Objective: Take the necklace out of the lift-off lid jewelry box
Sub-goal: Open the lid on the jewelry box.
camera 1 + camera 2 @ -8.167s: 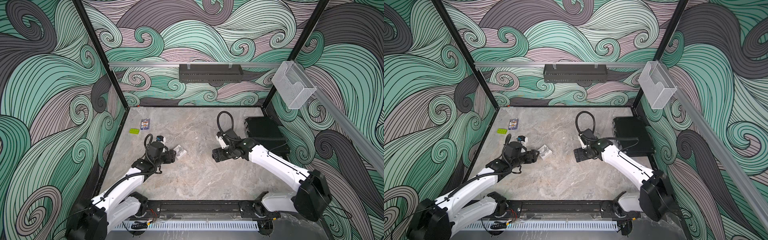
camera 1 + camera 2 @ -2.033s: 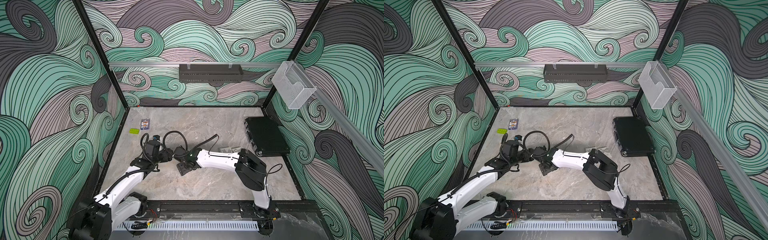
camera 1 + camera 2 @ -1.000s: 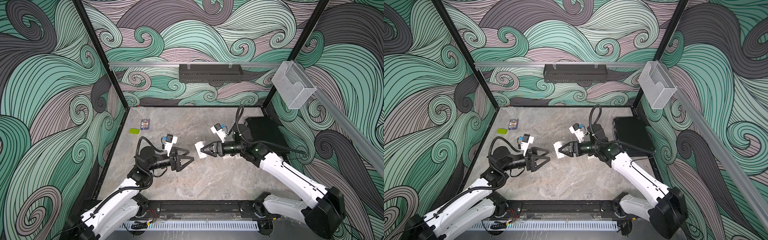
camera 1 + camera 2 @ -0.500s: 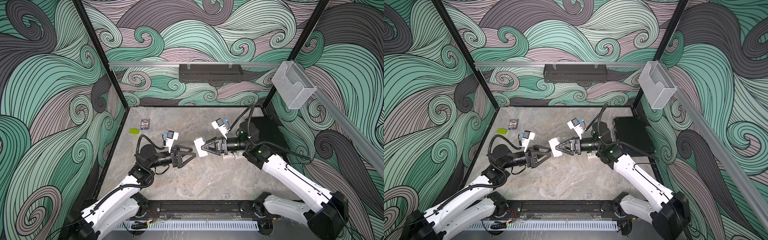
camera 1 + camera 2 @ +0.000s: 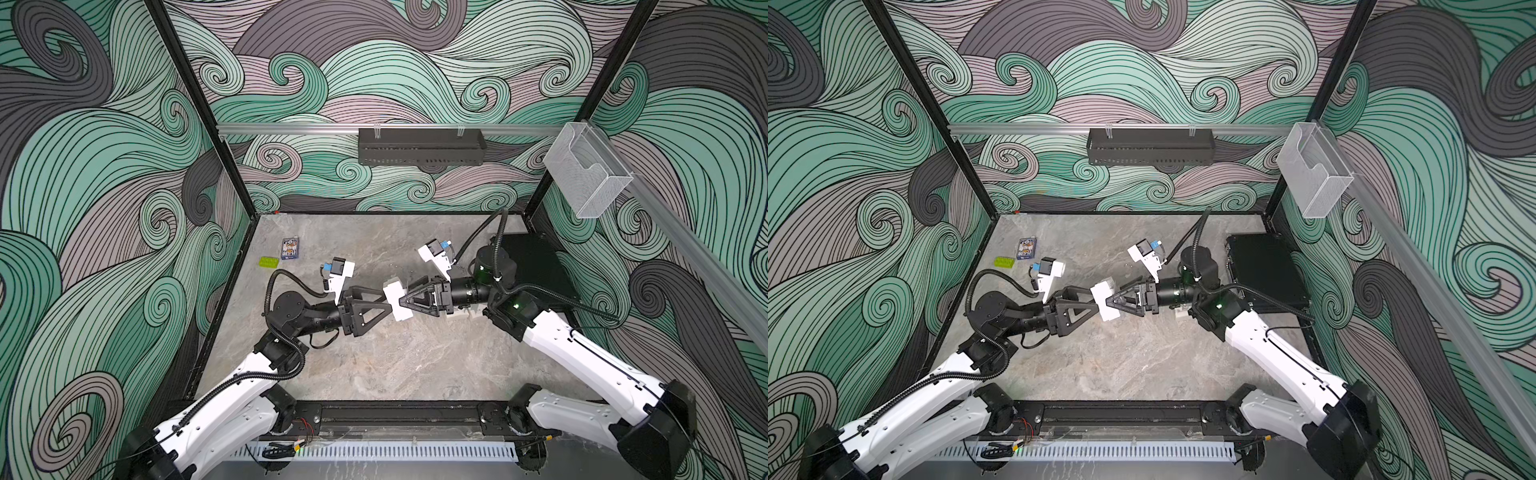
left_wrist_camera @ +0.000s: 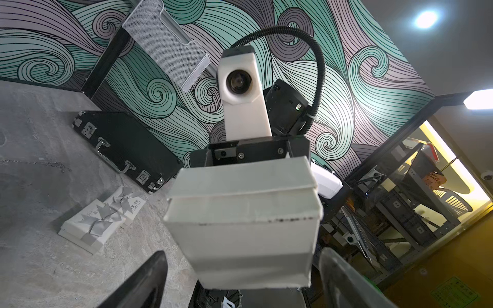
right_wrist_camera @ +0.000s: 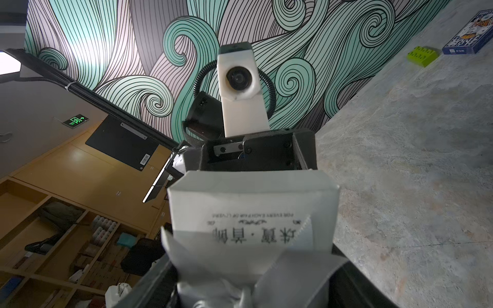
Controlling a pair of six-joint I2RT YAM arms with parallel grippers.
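Jewelry box (image 5: 392, 291): small, white, held off the worktop (image 5: 374, 365) above its middle, between the two arms, which meet nose to nose.

Right gripper (image 5: 409, 296): clamped on the box. In the right wrist view the printed lid face and a grey ribbon bow sit between its fingers (image 7: 157, 280).

Left gripper (image 5: 387, 300): jaws spread, straddling the opposite end of the box. In the left wrist view a finger (image 6: 145, 282) stands clear of the plain white side; the other finger lies just beside the box's edge, contact not clear.

Lid: a seam runs round the box and the lid looks seated on the base. Necklace: not visible in any view.

Two more white boxes (image 6: 101, 221) with grey ribbons: lying flat on the worktop right of the middle, just beside the black case (image 5: 528, 266), partly under the right arm in both top views.

Black case: closed, flat, against the right edge toward the far right corner.

Green block (image 5: 268, 262) and card pack (image 5: 289, 248): side by side near the left edge toward the far left corner, well apart from the arms.

Wire basket (image 5: 586, 174): mounted on the right wall rail. Black tray (image 5: 419, 145): hung on the back wall rail.
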